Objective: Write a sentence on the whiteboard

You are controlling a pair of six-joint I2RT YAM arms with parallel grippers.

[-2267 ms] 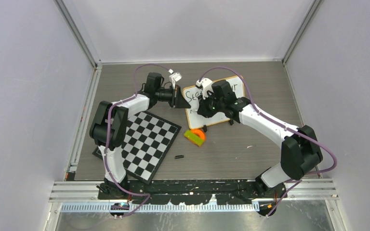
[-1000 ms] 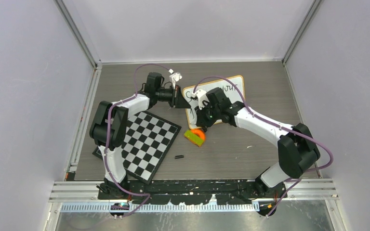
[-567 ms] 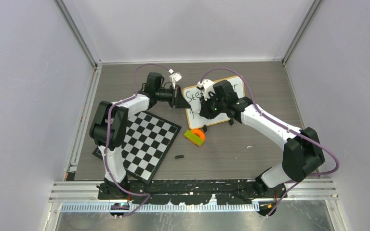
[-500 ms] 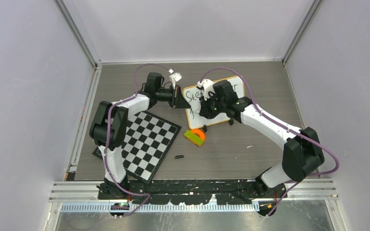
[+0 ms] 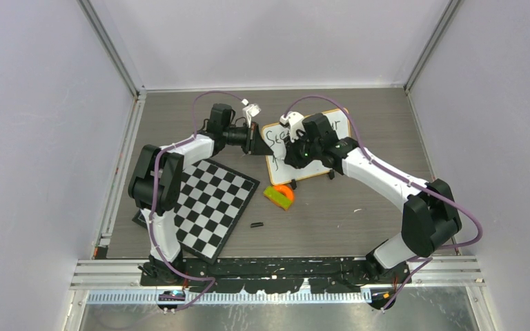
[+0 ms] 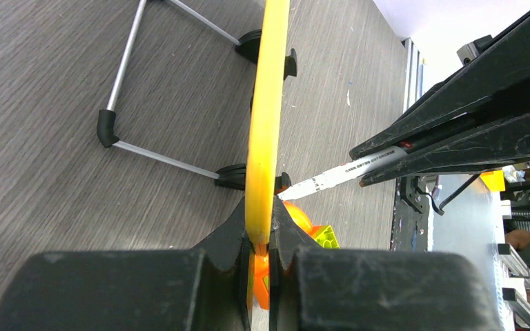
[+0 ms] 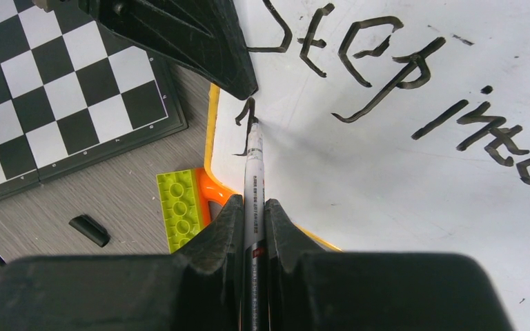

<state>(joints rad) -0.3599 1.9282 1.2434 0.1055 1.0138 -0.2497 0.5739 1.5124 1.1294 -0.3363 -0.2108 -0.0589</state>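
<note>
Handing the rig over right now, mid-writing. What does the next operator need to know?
Left hand: shut on the whiteboard's side edge, bracing it where it stands at the far middle of the table.
Right hand: shut on the marker, tip touching the board's lower left.
Done: top line of the sentence; "Step into" is readable.
Left: the second line, with only its first stroke begun.

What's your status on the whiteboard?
Left gripper shut on whiteboard edge. Right gripper shut on marker, tip on board. Sentence: second line just begun. Lime brick beside board, clear of pen.
</note>
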